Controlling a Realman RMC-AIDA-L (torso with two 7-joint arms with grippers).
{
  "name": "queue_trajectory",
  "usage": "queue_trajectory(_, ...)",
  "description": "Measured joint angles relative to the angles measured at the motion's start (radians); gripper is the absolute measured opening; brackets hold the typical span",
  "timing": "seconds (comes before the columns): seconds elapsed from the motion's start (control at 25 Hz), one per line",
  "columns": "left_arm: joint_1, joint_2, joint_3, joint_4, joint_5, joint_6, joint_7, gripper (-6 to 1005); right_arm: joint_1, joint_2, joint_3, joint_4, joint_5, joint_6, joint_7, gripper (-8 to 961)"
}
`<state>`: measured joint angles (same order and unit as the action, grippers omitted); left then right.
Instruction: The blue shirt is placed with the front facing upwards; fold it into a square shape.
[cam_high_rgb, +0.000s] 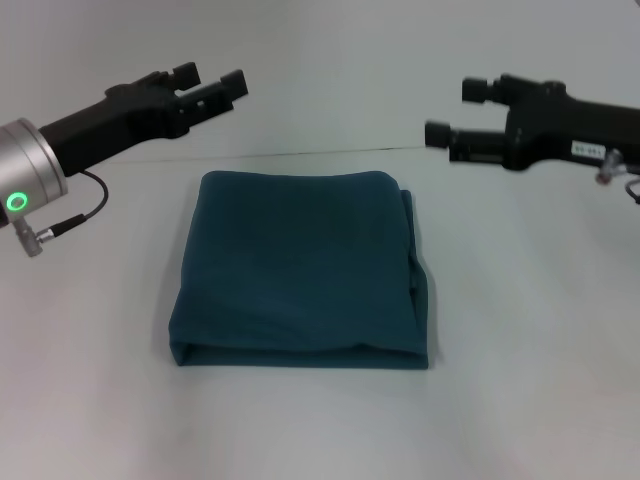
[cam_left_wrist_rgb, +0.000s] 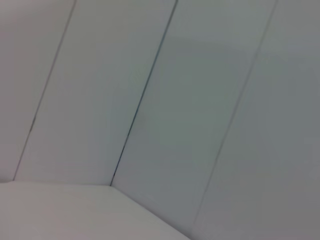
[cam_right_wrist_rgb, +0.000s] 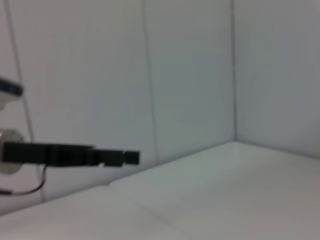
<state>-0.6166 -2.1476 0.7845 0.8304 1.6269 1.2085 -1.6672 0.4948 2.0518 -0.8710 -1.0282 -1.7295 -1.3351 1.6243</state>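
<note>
Left gripper: held raised, up and to the left of the blue shirt, well apart from the cloth. Its 2 fingers are parted with a wide gap between them, and nothing is gripped.

Blue shirt: laid flat on the white table, midway between the 2 arms, already folded into a near-square packet. No lettering is shown on the upper face. Stacked layers are seen along the near edge and along the right-hand edge, where a slight bulge remains. The fold is judged complete or nearly so.

Handling, as judged: the cloth is taken to be light, soft and limp, not fragile, and liable to sag or unfold if lifted by 1 layer only. A hold is best taken at the stacked corners of the right-hand edge, with all layers pinched together.

Right gripper: held raised, up and to the right of the blue shirt, well apart from it. Its fingers are spread wide and nothing is held.
</note>
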Motion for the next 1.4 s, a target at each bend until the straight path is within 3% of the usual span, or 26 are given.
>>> queue_trajectory(0.32, -0.022, 0.017, 0.001, 0.033, 0.156, 0.109, 0.023, 838, 0.021, -0.023, -0.007, -0.06, -0.174, -0.202, 0.023, 921)
queue_trajectory(0.6, -0.026, 0.046, -0.014, 0.087, 0.256, 0.29, 0.005, 837, 0.043, 0.022, -0.009, -0.21, -0.325, -0.362, 0.04, 919)
queue_trajectory(0.76, -0.024, 0.055, -0.04, 0.124, 0.289, 0.451, 0.02, 837, 0.056, 0.029, -0.009, -0.22, -0.332, -0.414, 0.04, 916)
queue_trajectory(1.0, -0.01, 0.052, -0.046, 0.162, 0.329, 0.618, 0.066, 838, 0.054, 0.031, 0.004, -0.222, -0.316, -0.453, 0.035, 918)
queue_trajectory(1.4, 0.011, 0.04, -0.043, 0.172, 0.359, 0.642, 0.076, 837, 0.044, 0.03, 0.074, -0.223, -0.261, -0.53, 0.039, 924)
